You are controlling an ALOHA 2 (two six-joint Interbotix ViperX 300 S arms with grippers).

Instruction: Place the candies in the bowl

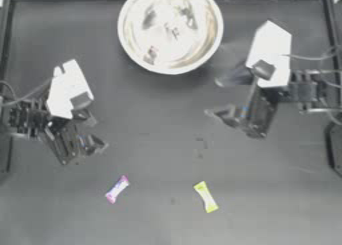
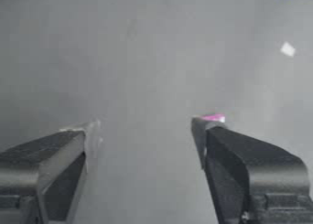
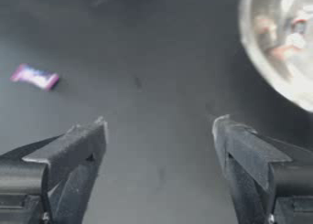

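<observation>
— What do we see in the bowl (image 1: 169, 29)?
— Red-marked candies (image 3: 282, 38) on its shiny inside; we can't count them. The pink candy (image 1: 116, 189) and yellow candy (image 1: 206, 197) lie apart on the table (image 1: 153, 139).
— And our arms?
— The left gripper (image 1: 90, 134) hangs wide open and empty above the pink candy; the right gripper (image 1: 230, 123) gapes empty beside the bowl.

Bowl (image 1: 169, 29) at table's far edge, shiny whitish, upright, white-red candies (image 1: 152, 54) inside; pink-purple candy (image 1: 117, 189) and yellow-green candy (image 1: 206, 197) lie apart on table near front.
</observation>
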